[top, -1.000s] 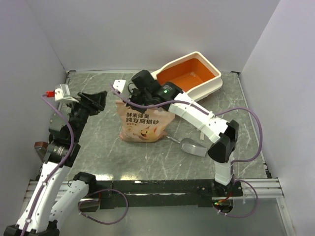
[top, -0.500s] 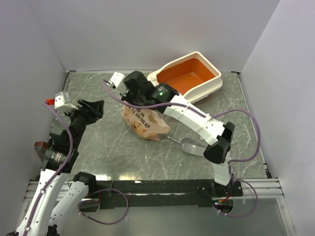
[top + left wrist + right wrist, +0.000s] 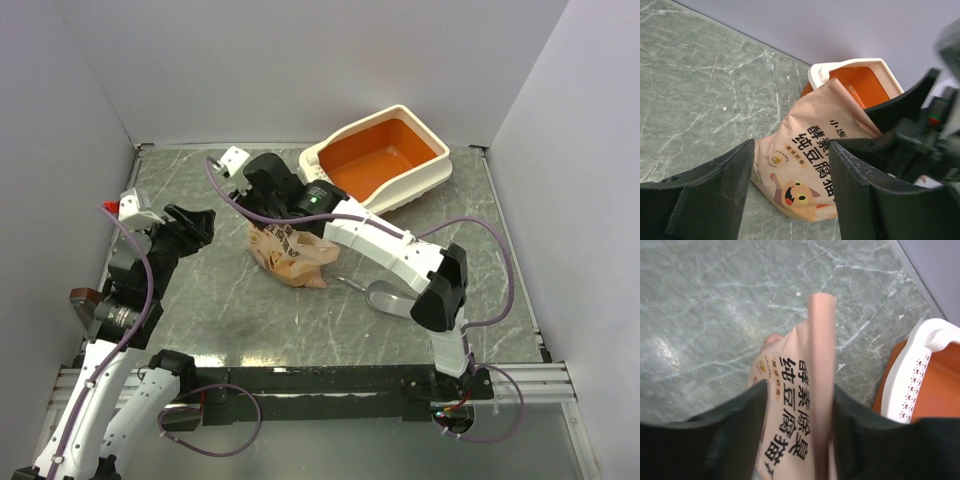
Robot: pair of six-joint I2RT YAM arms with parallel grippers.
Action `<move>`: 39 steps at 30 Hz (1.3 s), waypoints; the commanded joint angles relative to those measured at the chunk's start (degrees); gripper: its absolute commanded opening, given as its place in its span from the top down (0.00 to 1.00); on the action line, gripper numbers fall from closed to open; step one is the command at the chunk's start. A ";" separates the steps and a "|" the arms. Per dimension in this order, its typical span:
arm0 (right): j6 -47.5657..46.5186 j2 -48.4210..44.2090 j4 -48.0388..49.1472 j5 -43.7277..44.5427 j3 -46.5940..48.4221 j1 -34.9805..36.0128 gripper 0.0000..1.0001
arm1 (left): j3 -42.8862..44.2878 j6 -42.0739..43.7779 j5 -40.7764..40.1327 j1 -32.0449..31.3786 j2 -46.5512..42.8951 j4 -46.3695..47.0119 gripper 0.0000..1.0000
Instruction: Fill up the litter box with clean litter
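Two black fingers (image 3: 725,435) of the right gripper (image 3: 799,390) stand open on either side of a pink-orange printed paper bag (image 3: 821,335). Black characters run down the bag and its folded top edge points up the frame. A grey-green marbled table top (image 3: 715,305) fills the upper left. At the right edge sits the large orange plastic litter box (image 3: 912,375), its slotted cream-white rim nearest the bag.

The grey marbled worktop (image 3: 220,300) carries the litter box (image 3: 415,190) at its far right. A tilted pink bag (image 3: 290,252) and a metal scoop (image 3: 392,299) sit nearer.
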 commanded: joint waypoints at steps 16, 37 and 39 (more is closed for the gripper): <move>4.61 -43.02 8.13 -10.64 -44.99 -10.38 0.24 | 2.76 0.21 6.85 -0.07 2.61 3.22 0.34; -9.98 -32.49 22.11 -28.58 -50.83 -10.74 0.24 | 0.91 1.88 7.55 -0.07 1.03 0.49 0.33; -9.98 -31.35 22.46 -29.55 -50.21 -11.09 0.24 | 1.00 2.15 7.47 -0.07 1.20 0.49 0.33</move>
